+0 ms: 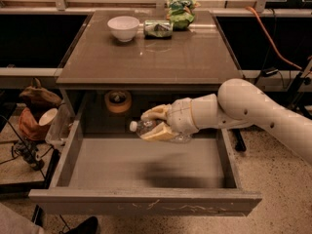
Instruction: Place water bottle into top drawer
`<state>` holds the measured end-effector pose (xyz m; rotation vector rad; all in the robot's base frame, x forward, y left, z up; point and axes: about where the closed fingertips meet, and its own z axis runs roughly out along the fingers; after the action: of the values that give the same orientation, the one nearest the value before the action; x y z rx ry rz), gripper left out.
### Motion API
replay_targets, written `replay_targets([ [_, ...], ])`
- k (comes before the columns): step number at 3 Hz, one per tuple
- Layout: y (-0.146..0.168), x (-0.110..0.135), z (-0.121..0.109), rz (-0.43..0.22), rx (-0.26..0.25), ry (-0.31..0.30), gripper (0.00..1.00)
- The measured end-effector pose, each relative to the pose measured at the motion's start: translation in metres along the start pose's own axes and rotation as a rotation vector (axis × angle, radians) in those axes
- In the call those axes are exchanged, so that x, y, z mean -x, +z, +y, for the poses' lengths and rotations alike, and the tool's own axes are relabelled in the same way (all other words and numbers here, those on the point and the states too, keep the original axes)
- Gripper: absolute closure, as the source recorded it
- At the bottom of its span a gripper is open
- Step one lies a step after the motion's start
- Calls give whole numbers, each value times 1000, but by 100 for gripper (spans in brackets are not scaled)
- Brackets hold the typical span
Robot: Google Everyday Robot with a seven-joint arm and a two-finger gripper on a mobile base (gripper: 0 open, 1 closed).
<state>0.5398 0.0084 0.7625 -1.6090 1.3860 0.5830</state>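
My gripper (152, 125) pinches the water bottle (138, 126), which lies sideways, cap pointing left, just below the bench's (185, 57) front edge. The open top drawer (122, 165) is directly beneath.

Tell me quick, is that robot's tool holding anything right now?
Tool: closed on the small clear crinkled plastic water bottle with a white cap, held sideways above the open wide grey metal drawer.
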Motion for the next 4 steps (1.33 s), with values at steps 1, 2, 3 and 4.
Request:
replay_targets([
  [1,0,0,0,0,0,0,100],
  [2,16,-20,3,-7,-17,17,100],
  [3,61,-59,14,-1,-41,11,100],
  [4,98,-95,21,23,-110,23,100],
])
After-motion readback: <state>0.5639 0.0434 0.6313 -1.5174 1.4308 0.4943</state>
